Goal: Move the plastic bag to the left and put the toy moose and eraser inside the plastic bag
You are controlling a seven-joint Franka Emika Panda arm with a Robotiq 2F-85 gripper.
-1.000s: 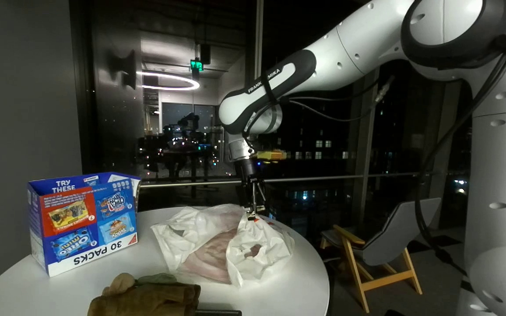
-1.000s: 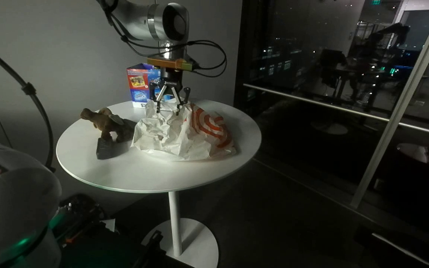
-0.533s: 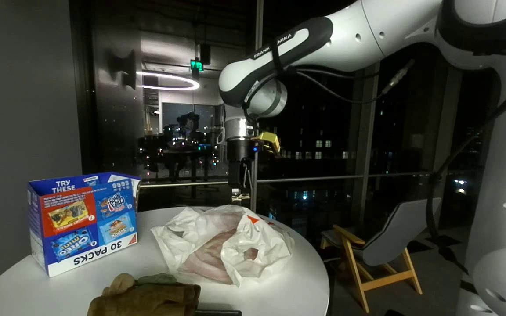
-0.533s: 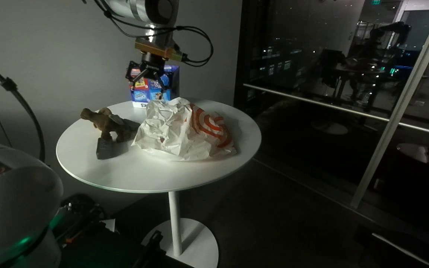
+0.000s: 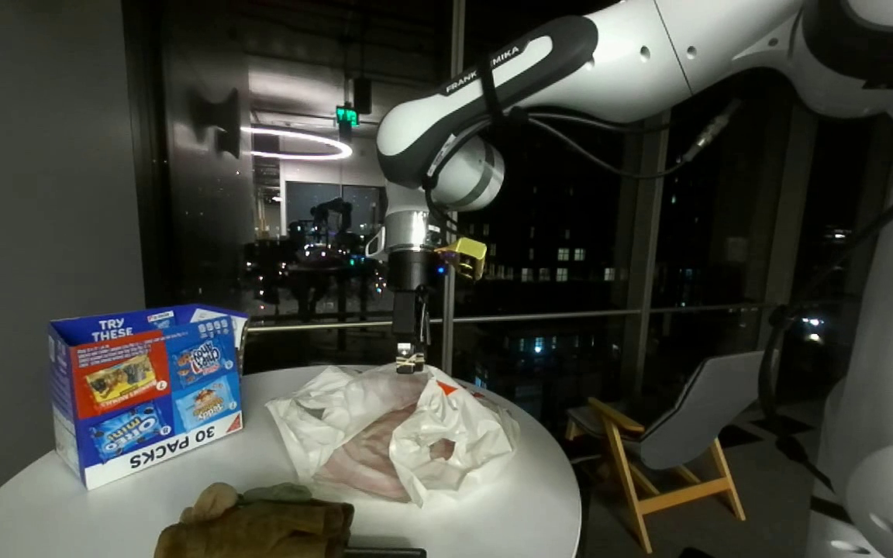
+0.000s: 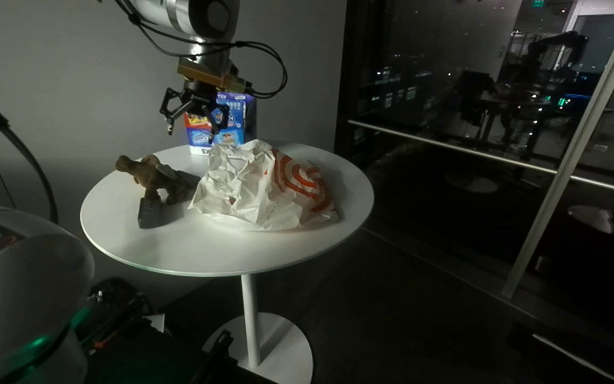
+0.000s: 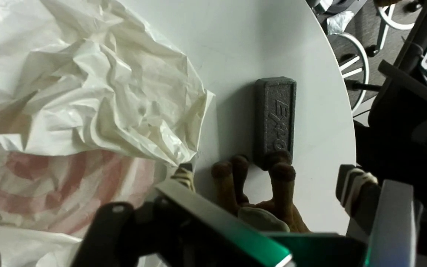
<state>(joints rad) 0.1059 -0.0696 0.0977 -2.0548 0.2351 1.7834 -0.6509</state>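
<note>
The white plastic bag point(image 5: 369, 446) with red rings lies crumpled on the table in both exterior views point(image 6: 259, 186); it fills the left of the wrist view point(image 7: 87, 92). The brown toy moose point(image 6: 150, 172) stands beside it; its legs point(image 7: 283, 185) show in the wrist view, its body partly hidden by the gripper. The dark grey eraser point(image 7: 277, 115) lies by the moose's feet and also shows in an exterior view point(image 6: 150, 212). My gripper point(image 6: 191, 134) is open and empty, above the table near the moose and bag. In the wrist view the moose shows between its fingertips point(image 7: 269, 176).
A blue and red snack box point(image 5: 148, 395) stands on the round white table point(image 6: 211, 253), behind the gripper in an exterior view point(image 6: 237, 114). The table edge curves close to the eraser in the wrist view. A grey chair point(image 5: 687, 411) stands on the floor beyond the table.
My gripper has risen off the bag and moved away from it toward the moose's side, turning a little. Its fingers look wider apart. The bag's crumpled part has settled slightly; moose and eraser are unmoved.
</note>
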